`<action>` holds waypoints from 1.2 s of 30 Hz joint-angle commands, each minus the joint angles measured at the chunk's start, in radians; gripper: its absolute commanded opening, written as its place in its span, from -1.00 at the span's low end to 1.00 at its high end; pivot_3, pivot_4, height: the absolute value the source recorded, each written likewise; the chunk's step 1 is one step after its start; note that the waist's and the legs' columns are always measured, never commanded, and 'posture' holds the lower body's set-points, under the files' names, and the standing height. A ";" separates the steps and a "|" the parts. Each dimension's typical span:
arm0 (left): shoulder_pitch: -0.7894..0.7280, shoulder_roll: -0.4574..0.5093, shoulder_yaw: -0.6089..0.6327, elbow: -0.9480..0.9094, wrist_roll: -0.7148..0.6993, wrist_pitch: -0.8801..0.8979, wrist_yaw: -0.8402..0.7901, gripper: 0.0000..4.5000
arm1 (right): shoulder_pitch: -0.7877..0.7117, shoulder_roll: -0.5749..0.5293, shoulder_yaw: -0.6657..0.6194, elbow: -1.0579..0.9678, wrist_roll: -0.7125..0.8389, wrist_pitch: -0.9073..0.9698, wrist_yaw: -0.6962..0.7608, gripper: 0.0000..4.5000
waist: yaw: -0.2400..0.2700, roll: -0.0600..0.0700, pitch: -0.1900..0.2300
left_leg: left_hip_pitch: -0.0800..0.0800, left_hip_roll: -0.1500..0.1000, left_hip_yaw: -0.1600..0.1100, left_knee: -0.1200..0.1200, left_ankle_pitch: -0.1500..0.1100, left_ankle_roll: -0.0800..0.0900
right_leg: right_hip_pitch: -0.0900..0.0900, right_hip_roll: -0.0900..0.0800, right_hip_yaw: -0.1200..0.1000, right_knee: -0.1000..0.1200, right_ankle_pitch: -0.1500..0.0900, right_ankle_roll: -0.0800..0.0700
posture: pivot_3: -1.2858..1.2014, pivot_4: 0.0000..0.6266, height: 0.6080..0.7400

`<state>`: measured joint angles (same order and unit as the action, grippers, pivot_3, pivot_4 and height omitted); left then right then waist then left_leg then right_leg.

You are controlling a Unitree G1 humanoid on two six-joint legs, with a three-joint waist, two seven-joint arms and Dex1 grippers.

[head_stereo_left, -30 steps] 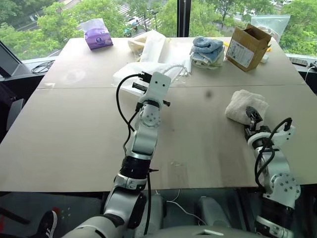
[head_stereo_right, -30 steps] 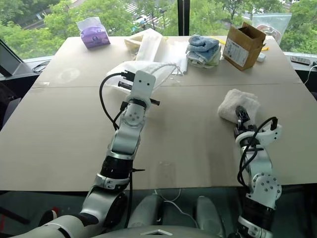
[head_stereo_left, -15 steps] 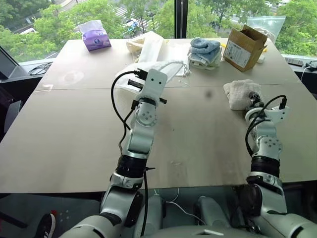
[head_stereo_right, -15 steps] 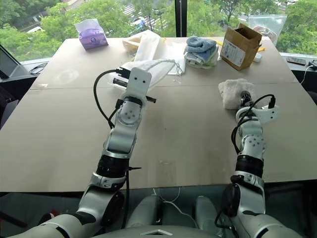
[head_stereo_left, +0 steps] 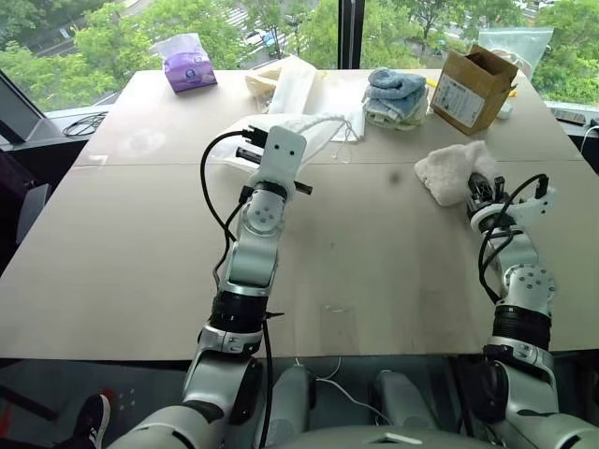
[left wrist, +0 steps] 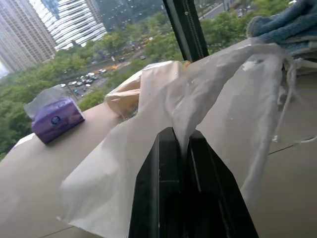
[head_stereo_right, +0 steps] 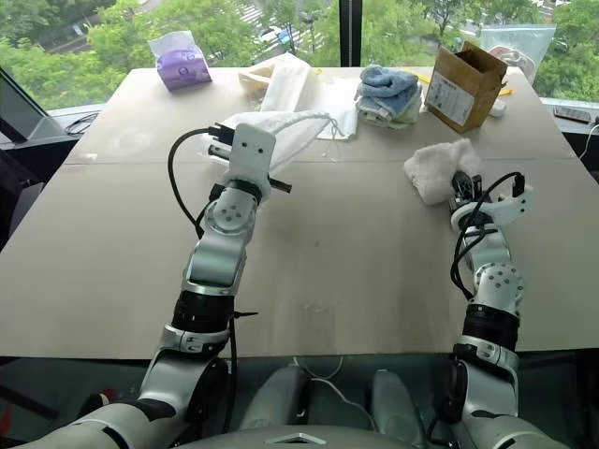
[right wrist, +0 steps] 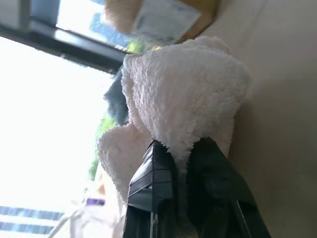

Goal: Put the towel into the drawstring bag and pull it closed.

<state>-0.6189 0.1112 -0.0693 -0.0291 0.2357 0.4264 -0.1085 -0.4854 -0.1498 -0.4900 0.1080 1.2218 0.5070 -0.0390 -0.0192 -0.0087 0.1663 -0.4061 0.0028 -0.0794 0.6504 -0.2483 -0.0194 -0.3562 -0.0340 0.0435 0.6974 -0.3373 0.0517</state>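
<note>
**Both tools clamped: left on the bag, right on the towel**

No writing reads clearly: the box (head_stereo_left: 474,87) at the far right carries a white printed label, its text too small to make out, and the purple tissue pack (head_stereo_left: 190,70) at the far left shows only a round mark.

The left tool (left wrist: 181,148) is closed on a fold of the bag (head_stereo_left: 314,131), whose thin white fabric rises from between the fingers and spreads toward the far middle of the surface (head_stereo_left: 140,253), cords trailing at its right edge.

The right tool (right wrist: 181,153) is closed on the towel (head_stereo_left: 451,171), pinching its near edge; the fluffy cloth bunches up beyond the fingers at the right of the surface, near the box. Blue folded towels (head_stereo_left: 393,94) lie far behind, between bag and box.
</note>
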 commanded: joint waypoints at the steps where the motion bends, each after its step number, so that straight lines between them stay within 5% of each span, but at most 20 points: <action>1: -0.036 0.017 0.001 -0.046 -0.063 -0.035 -0.073 -1.00 | 0.038 -0.058 0.081 -0.200 0.081 0.149 0.131 -0.98 | -0.007 0.001 0.000 | -0.005 0.000 0.001 0.000 0.001 -0.002 | -0.006 0.000 0.000 0.000 0.000 0.000 | 0.03 -0.52 1.00; 11: -0.058 0.029 0.022 -0.018 -0.148 -0.042 -0.121 -1.00 | 0.103 -0.212 0.197 -0.400 0.206 0.340 0.460 -0.98 | -0.015 0.000 0.000 | -0.011 -0.001 0.002 0.001 -0.001 0.001 | -0.010 -0.001 -0.001 -0.002 0.000 0.000 | 0.03 -0.52 1.00; 22: 0.045 -0.012 0.030 -0.251 -0.491 0.141 -0.341 -1.00 | 0.009 -0.144 0.261 -0.170 -0.056 0.233 0.477 -0.98 | -0.020 0.000 0.000 | -0.010 0.000 0.002 0.001 0.001 -0.001 | -0.010 0.000 -0.001 -0.001 0.000 0.000 | 0.03 -0.52 1.00; 36: 0.079 -0.017 -0.003 -0.321 -0.619 0.235 -0.340 -1.00 | 0.014 -0.133 0.339 -0.177 -0.273 0.217 0.517 -0.98 | -0.023 0.000 0.000 | -0.009 0.000 0.002 0.002 0.001 -0.001 | -0.010 0.000 0.001 -0.001 0.000 0.000 | 0.03 -0.52 1.00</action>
<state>-0.5411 0.0935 -0.0526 -0.2955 -0.3571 0.6556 -0.4304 -0.4286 -0.2917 -0.1425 -0.0233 0.9406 0.7428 0.4733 -0.0424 -0.0084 0.1661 -0.4154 0.0029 -0.0779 0.6521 -0.2475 -0.0208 -0.3658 -0.0337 0.0442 0.6965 -0.3372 0.0516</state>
